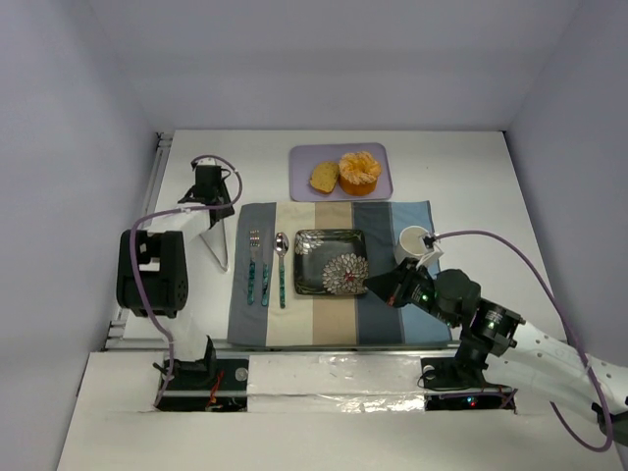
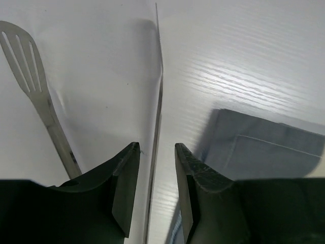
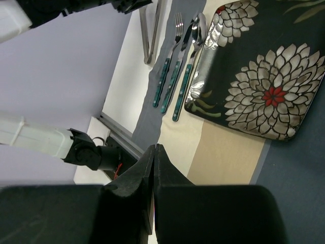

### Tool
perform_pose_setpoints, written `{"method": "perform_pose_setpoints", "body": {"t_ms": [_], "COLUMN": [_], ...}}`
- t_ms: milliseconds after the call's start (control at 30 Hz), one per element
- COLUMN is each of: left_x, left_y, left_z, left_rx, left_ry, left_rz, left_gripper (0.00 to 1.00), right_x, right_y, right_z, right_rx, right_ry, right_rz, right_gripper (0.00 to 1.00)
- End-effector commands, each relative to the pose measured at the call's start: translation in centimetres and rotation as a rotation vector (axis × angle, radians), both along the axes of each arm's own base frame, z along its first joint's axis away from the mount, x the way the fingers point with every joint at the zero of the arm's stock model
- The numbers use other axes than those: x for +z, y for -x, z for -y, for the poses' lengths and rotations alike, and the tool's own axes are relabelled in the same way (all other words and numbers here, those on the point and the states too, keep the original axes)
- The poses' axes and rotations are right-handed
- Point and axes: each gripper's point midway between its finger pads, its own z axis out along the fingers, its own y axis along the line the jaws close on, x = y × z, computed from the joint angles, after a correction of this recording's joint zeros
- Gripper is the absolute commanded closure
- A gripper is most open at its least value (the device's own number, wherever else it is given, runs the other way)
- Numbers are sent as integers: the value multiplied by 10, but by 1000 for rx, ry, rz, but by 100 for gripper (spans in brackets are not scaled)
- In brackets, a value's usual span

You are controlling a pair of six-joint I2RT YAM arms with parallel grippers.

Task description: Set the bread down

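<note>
Two claws to be reported. Is the bread located? (R.)

Located. The bread (image 1: 323,177) is seen lying on the lavender tray (image 1: 304,157) at the far side of the table (image 1: 471,177). It is set just beside the orange pastry (image 1: 359,172), on that pastry's left; whether they touch cannot be told. Both claws are well apart from it. (M.)

Left one? (R.)

The left gripper (image 2: 156,152) is positioned low over the tongs (image 1: 218,240), which are laid left of the placemat (image 1: 334,216). A narrow gap is shown between its fingers (image 2: 126,188). One thin tong arm is seen running edge-on through that gap and is not pinched. The slotted tong arm is seen off to the left in the wrist view. (M.)

Right one? (R.)

The right gripper (image 3: 154,152) is closed tight, fingers pressed flat together, nothing caught between them. It is positioned over the blue right-hand stripes of the placemat, right of the dark floral plate (image 1: 319,250) and on the near side of the white cup (image 1: 416,241). Contact with the cup cannot be told. The cutlery (image 1: 266,270) is laid in a row on the mat, left of the plate. (M.)
</note>
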Motion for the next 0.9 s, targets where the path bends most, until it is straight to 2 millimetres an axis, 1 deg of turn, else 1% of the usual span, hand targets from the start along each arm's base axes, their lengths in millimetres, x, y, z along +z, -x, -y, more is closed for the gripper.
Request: {"method": "perform_pose_setpoints", "body": {"t_ms": [0, 33, 67, 100, 133, 167, 233, 267, 333, 367, 433, 467, 533, 567, 600, 633, 667, 733, 767, 800, 833, 867], "left_x": [9, 4, -5, -6, -9, -19, -22, -30, -31, -35, -35, -35, -32, -26, -19, -15, 1, 17, 38, 47, 72, 85], "left_y": [-23, -24, -25, -27, -29, -29, -34, -36, -41, -42, -44, -45, -43, -41, -44, -39, -39, -39, -40, -40, -40, -40], "left_z": [-9, -10, -14, -16, -21, -21, -21, -20, -20, -21, -23, -26, -34, -45, -49, -53, -56, -56, -50, -44, -29, -17], "left_rx": [2, -1, 8, 11, 16, 14, 8, 2, 1, 0, 4, 13, 41, 91, 112, 122, 146, 163, 156, 145, 119, 92], "left_ry": [-57, -72, -92, -102, -111, -117, -120, -121, -125, -132, -142, -160, -196, -241, -256, -272, -283, -268, -248, -235, -214, -194], "left_rz": [34, 18, -5, -9, -15, -35, -40, -55, -52, -60, -61, -63, -75, -77, -62, -71, -35, 9, 59, 82, 144, 186], "left_gripper": [68, 68, 68, 68, 68, 69, 69, 71, 73, 79, 88, 100, 100, 100, 100, 100, 100, 100, 100, 100, 100, 100], "right_x": [11, 9, 9, 4, 5, 3, 2, 3, 3, 3, 2, 2, 1, -2, -3, 3, 0, 2, 2, 2, 4, 7], "right_y": [3, 4, 4, 5, 5, 5, 4, 4, 3, 3, 1, 1, 2, 2, 1, 0, 0, 1, 0, 0, -1, -1], "right_z": [-5, -5, -5, -7, -8, -8, -8, -9, -11, -11, -12, -13, -15, -16, -17, -19, -22, -27, -29, -33, -36, -40], "right_rx": [23, 23, 22, 30, 36, 35, 30, 32, 38, 37, 35, 36, 47, 49, 48, 51, 56, 77, 80, 93, 105, 114], "right_ry": [-57, -58, -64, -59, -64, -60, -56, -55, -48, -43, -35, -38, -33, -25, -23, -48, -40, -42, -38, -31, -26, -25], "right_rz": [15, 5, 3, -5, -3, -5, -9, -8, -3, -4, -9, -10, -12, -19, -24, -11, -18, -15, -19, -26, -19, -15], "right_gripper": [98, 98, 98, 98, 98, 98, 98, 98, 98, 98, 98, 97, 97, 96, 96, 95, 91, 86, 77, 71, 58, 51]}}
